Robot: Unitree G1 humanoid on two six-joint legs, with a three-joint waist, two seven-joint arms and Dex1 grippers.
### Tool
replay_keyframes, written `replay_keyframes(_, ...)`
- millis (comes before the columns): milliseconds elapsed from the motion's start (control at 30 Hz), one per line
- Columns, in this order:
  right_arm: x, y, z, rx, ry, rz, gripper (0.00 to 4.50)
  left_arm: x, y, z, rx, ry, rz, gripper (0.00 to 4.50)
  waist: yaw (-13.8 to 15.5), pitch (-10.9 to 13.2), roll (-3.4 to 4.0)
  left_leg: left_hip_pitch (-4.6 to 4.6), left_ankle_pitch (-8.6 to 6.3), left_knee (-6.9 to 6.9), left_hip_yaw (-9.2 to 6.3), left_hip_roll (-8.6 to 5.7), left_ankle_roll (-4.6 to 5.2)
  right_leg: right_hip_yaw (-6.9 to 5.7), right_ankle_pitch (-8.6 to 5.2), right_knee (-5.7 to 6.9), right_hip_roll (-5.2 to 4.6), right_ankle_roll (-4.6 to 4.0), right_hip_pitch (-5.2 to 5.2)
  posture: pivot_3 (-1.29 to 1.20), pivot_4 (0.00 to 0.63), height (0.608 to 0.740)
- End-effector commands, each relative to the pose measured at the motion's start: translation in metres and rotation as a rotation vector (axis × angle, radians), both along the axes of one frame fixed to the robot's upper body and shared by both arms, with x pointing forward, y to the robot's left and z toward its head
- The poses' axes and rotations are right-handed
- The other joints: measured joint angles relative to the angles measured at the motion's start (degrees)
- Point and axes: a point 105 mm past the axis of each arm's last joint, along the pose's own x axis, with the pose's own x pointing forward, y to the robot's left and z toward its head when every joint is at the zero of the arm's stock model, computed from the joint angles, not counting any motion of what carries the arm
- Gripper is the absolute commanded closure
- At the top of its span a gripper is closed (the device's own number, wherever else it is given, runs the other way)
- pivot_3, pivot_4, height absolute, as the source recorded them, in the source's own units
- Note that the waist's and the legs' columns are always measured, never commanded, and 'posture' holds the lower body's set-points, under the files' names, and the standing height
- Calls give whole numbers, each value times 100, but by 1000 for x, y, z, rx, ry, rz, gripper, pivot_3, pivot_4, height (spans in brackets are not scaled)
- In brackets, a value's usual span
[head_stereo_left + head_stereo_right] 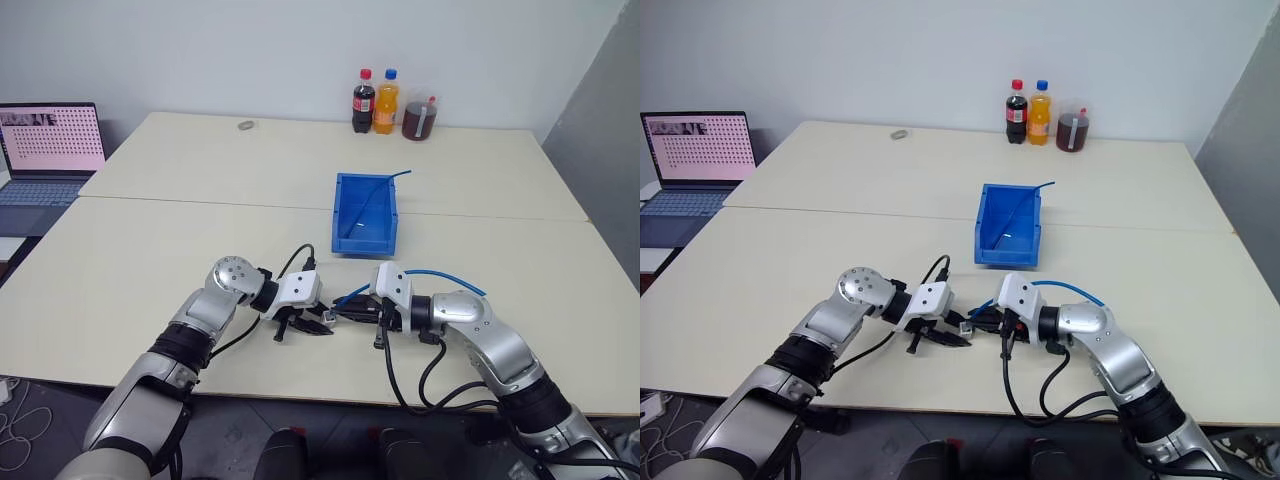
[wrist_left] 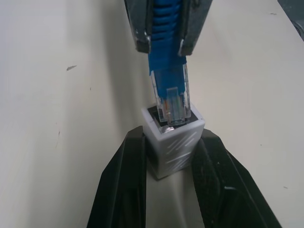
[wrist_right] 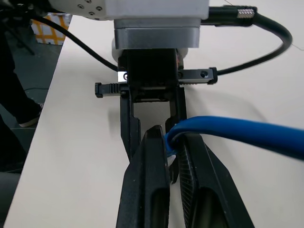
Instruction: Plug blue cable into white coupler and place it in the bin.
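Two grippers push a plug into a small white block above the table.

At upper left, a laptop shows rows of tiny marks, too small to read. Low in the middle, the left gripper pinches the white coupler. The left wrist view shows the blue cable plug tip sitting in the socket, running straight into it. The right gripper squeezes the cable tight. The bin sits behind, mid-frame. Two drink bottles and a jug of dark liquid stand at top; labels unreadable.
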Motion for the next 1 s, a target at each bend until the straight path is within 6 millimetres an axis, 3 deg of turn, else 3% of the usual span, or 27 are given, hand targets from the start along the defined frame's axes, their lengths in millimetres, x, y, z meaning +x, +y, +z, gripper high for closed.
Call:
replay_keyframes(33, -2, 0, -10, -31, 67, -51, 4492, -15, -1, -26, 66, 81, -18, 3524, -5, 0, 0, 7, 0, 0, 1, 1, 0, 0, -1, 0, 0, 0, 6, 0, 150, 740)
replay_keyframes(467, -12, 17, -2, -69, 59, -18, 4492, -17, -4, -24, 59, 88, -6, 3527, -9, -4, 0, 18, -1, -4, 0, 2, 0, -1, -7, 0, 0, -8, 15, 0, 150, 740)
replay_keyframes(733, -7, 13, -15, -103, 68, -32, 4493, -16, -7, -22, 51, 87, -3, 3527, -10, -9, -2, 18, -1, -5, 0, 2, 1, -1, -8, -1, 0, -9, 15, 0, 150, 740)
replay_keyframes(1000, -14, 9, -20, -110, 129, -39, 4494, -18, -7, -19, 32, 99, 19, 3527, -10, -28, -6, 18, -2, -7, 0, 3, 0, -2, -10, -2, 0, -13, 15, 0, 150, 740)
